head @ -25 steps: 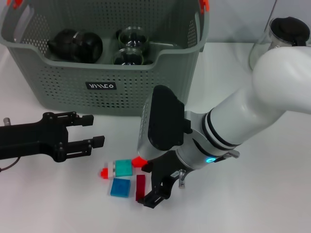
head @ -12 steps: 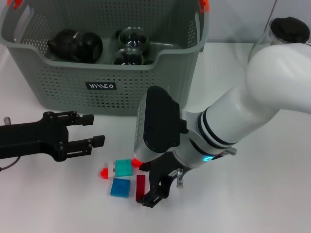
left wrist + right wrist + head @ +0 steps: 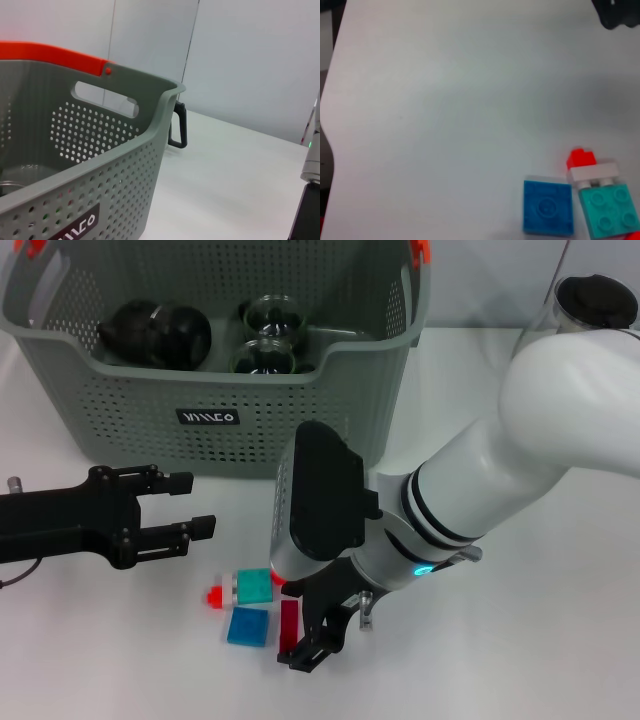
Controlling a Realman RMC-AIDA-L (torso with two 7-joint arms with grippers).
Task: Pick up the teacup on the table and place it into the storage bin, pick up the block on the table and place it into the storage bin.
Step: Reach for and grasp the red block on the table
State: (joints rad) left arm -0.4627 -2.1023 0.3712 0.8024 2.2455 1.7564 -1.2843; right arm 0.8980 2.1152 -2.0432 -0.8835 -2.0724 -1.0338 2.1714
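Large grey-green perforated plastic storage bin (image 3: 220,370), far left on the white table (image 3: 560,640), held a black rounded object (image 3: 155,333) and two clear glass teacups (image 3: 270,335). Near of it lay loose plastic blocks: teal (image 3: 254,585), blue (image 3: 247,626), dark red strip (image 3: 289,623), small red piece (image 3: 214,596). Right gripper (image 3: 318,632) stood over the strip, fingers parted, partly hiding it. Left gripper (image 3: 180,508) hung left of the blocks, fingers spread, empty.

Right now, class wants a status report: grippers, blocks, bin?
Right gripper low over the blocks, its fingers open. Left gripper open, idle before the storage bin. Glass cups already inside. Nothing in the way.
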